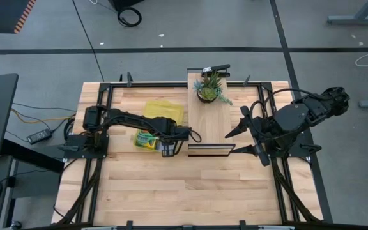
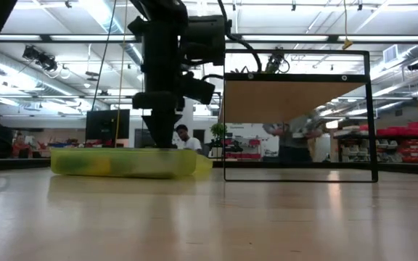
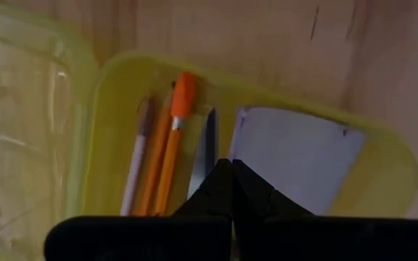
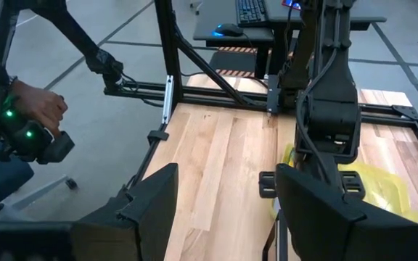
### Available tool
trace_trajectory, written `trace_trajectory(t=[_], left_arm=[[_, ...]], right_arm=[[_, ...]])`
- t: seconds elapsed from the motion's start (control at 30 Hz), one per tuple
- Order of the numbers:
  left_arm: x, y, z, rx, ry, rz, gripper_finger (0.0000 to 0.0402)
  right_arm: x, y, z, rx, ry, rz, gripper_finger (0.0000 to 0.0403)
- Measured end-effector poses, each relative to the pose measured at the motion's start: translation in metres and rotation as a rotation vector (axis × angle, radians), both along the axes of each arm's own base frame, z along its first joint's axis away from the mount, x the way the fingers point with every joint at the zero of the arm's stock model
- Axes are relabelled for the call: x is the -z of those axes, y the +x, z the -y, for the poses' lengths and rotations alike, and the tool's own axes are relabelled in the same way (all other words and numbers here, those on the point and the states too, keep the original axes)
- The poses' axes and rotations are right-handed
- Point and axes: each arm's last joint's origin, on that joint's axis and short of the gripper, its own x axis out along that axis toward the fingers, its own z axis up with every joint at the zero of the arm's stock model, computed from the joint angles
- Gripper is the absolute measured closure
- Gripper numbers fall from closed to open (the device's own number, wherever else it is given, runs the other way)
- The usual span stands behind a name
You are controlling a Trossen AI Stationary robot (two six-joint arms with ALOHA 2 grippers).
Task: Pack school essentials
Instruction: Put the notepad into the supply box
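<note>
The left gripper (image 1: 170, 151) hangs over the yellow case (image 1: 147, 140) near the middle of the table (image 1: 171, 191). Its two fingers (image 3: 216, 190) are pressed together with a thin thing between them. The case sits at about nine o'clock from the gripper. Its lid (image 1: 166, 111) lies open at about twelve o'clock from the tray.

Inside the case lie two orange pencils (image 3: 167, 163), side by side. Next to them, on the same side as the gripper tip, is a thin dark thing that I cannot name. Past that is a light blue sticky-note pad (image 3: 296, 156).

The right gripper (image 1: 249, 135) waits at about three o'clock from the case, well apart from it. Its fingers (image 4: 151, 196) are spread wide and hold nothing.

A potted plant (image 1: 209, 88) stands on a raised board at about one o'clock from the case.

A person's hand (image 4: 42, 109) shows beside the table, holding a dark controller.
</note>
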Motion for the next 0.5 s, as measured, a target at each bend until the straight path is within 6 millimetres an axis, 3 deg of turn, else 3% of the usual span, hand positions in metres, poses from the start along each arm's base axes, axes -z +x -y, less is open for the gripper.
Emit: trace_trajectory(t=[0.33, 0.5], left_arm=[[0.0043, 0.0003, -0.0001, 0.021, 0.008, -0.018, 0.0398], [0.0043, 0.0007, 0.0015, 0.043, 0.015, -0.018, 0.036]], right_arm=[[0.0, 0.0, 0.0, 0.002, 0.005, -0.002, 0.0166], [0.0001, 0.0, 0.0, 0.003, 0.005, -0.002, 0.0166]])
